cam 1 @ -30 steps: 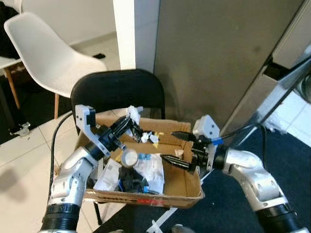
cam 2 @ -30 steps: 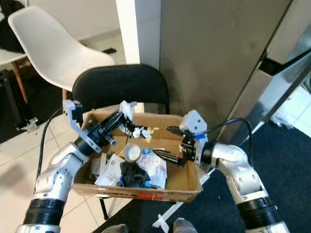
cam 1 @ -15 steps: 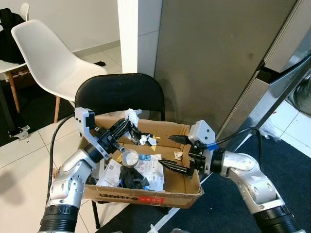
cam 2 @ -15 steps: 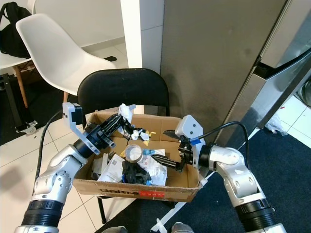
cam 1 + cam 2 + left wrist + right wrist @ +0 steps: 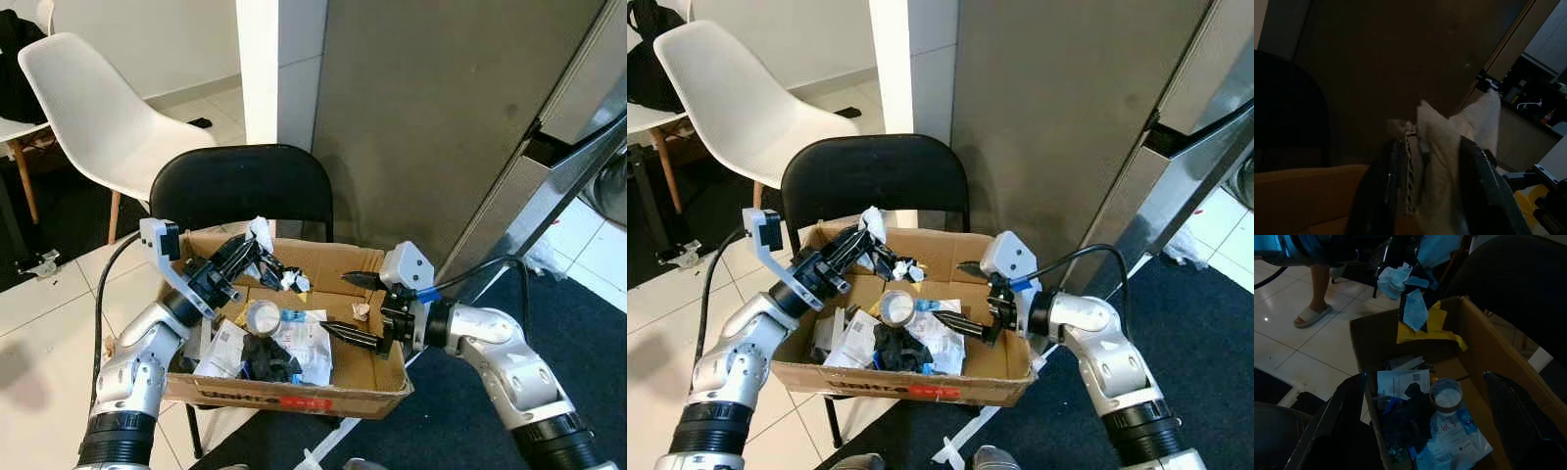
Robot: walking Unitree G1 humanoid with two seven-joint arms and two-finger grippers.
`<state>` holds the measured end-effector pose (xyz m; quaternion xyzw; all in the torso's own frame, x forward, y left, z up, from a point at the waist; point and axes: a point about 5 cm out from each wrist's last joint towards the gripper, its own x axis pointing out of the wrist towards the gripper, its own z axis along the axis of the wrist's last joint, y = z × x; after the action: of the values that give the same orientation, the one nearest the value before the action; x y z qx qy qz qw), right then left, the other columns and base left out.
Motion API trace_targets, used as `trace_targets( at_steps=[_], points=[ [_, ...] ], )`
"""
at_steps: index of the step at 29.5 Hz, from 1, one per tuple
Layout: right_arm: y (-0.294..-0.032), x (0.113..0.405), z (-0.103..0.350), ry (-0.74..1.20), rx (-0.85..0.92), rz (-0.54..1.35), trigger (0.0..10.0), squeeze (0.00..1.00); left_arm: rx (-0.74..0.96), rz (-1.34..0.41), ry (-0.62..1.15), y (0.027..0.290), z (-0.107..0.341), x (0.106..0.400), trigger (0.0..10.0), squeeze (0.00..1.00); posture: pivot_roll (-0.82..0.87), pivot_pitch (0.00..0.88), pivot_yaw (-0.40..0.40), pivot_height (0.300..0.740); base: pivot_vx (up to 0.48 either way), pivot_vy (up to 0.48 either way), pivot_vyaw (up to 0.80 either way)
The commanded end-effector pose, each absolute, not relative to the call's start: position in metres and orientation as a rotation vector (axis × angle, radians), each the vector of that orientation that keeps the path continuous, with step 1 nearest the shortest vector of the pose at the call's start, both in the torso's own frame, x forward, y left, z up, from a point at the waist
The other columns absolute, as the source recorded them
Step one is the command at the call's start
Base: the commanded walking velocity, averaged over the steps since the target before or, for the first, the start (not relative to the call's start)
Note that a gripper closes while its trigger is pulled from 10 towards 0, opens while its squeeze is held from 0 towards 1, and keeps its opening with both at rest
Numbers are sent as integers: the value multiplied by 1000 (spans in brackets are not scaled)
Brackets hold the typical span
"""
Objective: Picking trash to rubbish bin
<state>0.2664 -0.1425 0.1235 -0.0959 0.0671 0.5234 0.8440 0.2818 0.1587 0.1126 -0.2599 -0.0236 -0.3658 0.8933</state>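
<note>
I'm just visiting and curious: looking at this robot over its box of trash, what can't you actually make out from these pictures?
- Print on the white papers in the cardboard box: too small in the eye views, too dark in the right wrist view.
- The crumpled tissue in the left hand: its lower part is hidden by the fingers.
- The chair seat: covered by the box.
- The person standing nearby: cut off by the wrist view's edge.
</note>
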Motion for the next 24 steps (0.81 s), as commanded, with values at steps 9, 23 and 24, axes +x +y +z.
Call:
trace_targets(
  at_steps=[9,23,24],
  points=[
    [-145,266,120,162,-193,1103,10000,0,-569,-743,-31,164,105,281,10000,1000,4,0,-16,740,0,0,0],
    [-136,266,132,114,-221,1135,10000,0,-559,-690,-25,170,103,286,10000,0,3,0,-12,740,0,0,0],
    [-135,266,133,107,-225,1139,10000,0,-560,-690,-30,170,104,286,10000,0,5,0,-12,740,0,0,0]
  ],
)
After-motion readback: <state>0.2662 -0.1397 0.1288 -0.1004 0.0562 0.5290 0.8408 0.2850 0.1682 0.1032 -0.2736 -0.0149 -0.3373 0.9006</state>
